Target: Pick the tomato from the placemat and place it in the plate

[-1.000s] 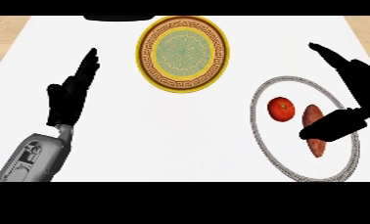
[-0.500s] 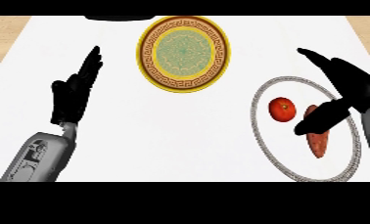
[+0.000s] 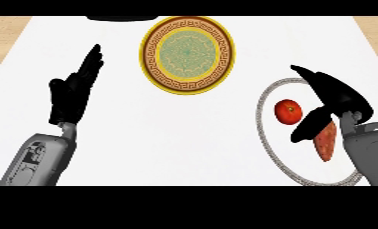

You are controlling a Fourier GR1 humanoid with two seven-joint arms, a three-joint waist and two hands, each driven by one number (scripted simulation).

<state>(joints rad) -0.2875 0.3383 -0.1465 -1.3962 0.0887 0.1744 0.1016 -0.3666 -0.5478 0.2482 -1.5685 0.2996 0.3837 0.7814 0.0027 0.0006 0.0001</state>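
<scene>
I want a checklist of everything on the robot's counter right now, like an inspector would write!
Surface: white counter, wood showing at the far corners.
Job's things: red tomato on the round white placemat; yellow patterned plate, holding nothing.
Clutter: orange-brown sweet potato on the placemat, beside the tomato; a dark object at the far edge, too cut off to name.
Hands: right hand open above the placemat, close to the tomato; left hand open, resting at left.
Cables: nothing seen.
Surroundings: nothing seen.
</scene>
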